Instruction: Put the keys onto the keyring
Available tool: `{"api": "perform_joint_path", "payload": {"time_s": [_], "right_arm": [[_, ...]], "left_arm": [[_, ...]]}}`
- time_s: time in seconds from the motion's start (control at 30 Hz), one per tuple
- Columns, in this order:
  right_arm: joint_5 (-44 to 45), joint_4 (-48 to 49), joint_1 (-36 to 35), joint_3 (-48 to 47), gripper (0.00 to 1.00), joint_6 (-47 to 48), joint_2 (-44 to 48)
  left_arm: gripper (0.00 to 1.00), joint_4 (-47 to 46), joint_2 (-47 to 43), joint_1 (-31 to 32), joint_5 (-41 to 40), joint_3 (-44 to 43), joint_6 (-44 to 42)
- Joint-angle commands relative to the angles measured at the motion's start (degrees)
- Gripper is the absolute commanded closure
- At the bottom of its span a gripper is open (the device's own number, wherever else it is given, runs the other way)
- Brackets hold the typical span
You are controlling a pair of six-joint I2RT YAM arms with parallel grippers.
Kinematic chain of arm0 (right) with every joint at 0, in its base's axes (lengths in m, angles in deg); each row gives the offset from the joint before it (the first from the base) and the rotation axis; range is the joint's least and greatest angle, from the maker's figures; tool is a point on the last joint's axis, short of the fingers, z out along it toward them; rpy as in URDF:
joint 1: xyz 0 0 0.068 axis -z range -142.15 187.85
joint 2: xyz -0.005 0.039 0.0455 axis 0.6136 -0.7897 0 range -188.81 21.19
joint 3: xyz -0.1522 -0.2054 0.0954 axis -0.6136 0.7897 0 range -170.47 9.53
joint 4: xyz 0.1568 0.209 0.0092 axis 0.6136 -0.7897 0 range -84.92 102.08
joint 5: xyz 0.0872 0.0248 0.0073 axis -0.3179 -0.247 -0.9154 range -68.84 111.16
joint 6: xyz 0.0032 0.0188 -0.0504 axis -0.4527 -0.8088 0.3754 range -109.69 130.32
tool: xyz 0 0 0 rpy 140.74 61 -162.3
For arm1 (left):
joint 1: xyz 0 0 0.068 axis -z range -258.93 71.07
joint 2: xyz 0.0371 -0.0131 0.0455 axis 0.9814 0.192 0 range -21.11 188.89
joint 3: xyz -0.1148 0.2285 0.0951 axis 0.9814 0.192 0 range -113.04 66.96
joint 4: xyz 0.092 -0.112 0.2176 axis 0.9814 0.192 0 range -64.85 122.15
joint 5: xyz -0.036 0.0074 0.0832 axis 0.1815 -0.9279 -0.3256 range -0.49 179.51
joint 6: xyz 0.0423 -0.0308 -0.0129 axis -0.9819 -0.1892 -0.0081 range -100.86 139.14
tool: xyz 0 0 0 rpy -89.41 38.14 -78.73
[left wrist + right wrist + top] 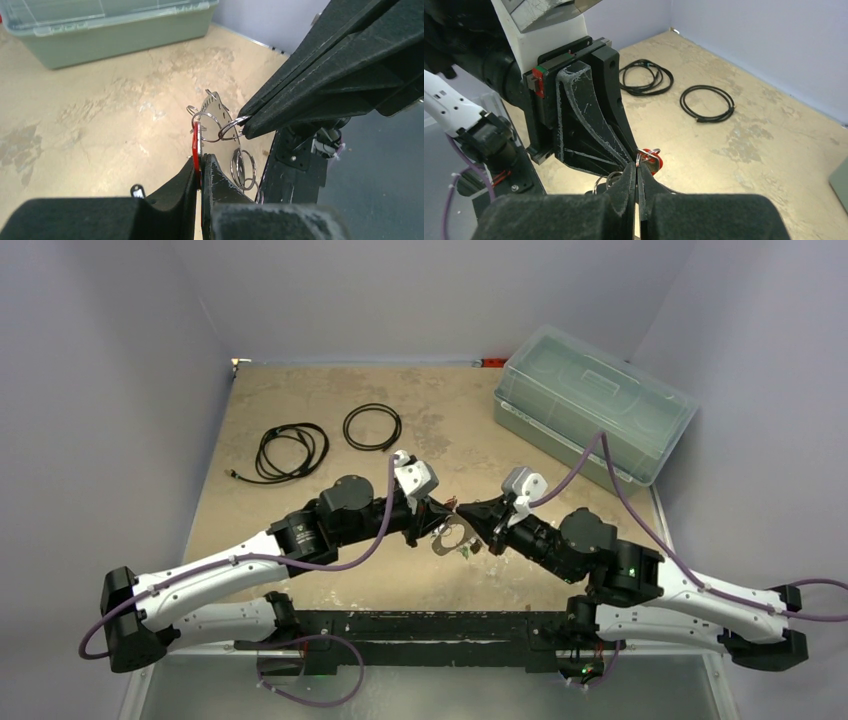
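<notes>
So the left hand [201, 172] is clamped on the red key [196, 145], and the right hand [243, 126] is pinching the keyring [229, 131] right beside it. The cables [263, 455] sit at 11 o'clock on the table [450, 430].

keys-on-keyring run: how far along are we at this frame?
Done: the red key is picked and on a wire ring of the keyring, with the left gripper shut on it. In hand: the right gripper pinches a small wire ring at the edge of the keyring, tip to tip with the left, the red key right beside it. Left: the other keys can't be made out here.
</notes>
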Motion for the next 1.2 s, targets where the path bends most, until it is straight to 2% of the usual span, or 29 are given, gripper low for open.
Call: {"api": "perform_joint_path", "payload": {"time_s": [0.0, 0.23, 0.57, 0.73, 0.8, 0.97, 1.07, 1.17], "right_arm": [[2.79, 0.29, 0.02, -0.71, 1.0, 0.65, -0.83], [10.66, -1.84, 0.02, -1.26, 1.0, -1.2, -1.57], [7.18, -1.75, 0.02, -0.54, 1.0, -0.93, -1.71], [6.83, -1.88, 0.02, -0.43, 1.0, -0.25, -3.65], [6.95, -2.07, -0.03, -0.75, 0.92, -0.23, -4.33], [7.31, -2.2, 0.02, -1.53, 0.53, -0.16, -4.55], [8.14, -1.95, 0.02, -1.53, 0.41, -0.19, -3.41], [9.04, -1.17, 0.02, -0.95, 0.36, -0.43, -1.76]], "left_arm": [[1.0, 8.37, 1.07, 0.57, -3.81, -5.34, -1.68], [1.0, 13.8, 0.87, 0.9, -5.48, -7.87, -1.97], [1.0, 17.64, 2.18, 1.47, -2.35, -10.08, -2.65], [1.0, 18.7, 1.16, 1.52, -3.25, -12.88, -1.78], [1.0, 19.97, 1.26, 1.51, -4.39, -14.51, -1.44], [1.0, 22.58, 2.38, 1.47, -10.86, -17.61, -1.23], [1.0, 24.63, 3.88, 1.48, -16.9, -18.66, -1.42], [1.0, 25.56, 5.79, 1.47, -22.59, -19.35, -1.58]]}}
